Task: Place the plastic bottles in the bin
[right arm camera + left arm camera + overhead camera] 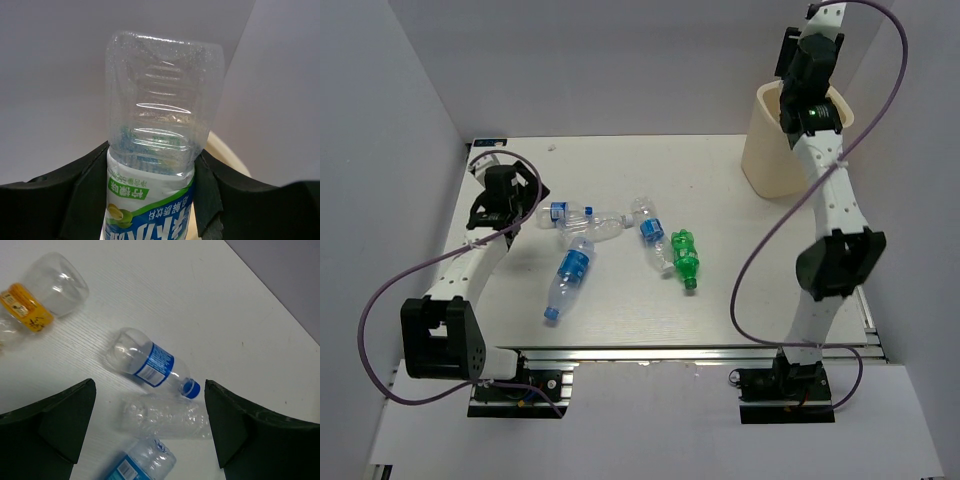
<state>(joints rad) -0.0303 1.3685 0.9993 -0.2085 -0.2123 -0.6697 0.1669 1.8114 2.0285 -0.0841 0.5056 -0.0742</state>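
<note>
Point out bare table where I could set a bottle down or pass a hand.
Free: far strip between back wall and the bottle cluster, across to the bin; the stretch from the green bottle to the right arm, though its cable loops over it; the near edge below the bottles. Crowded: centre-left, bottles packed beside the open left pincer.

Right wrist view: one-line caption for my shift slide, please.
Right claw clamps a clear bottle with a green-and-blue label, with the rim of the cream bin just beyond it.
</note>
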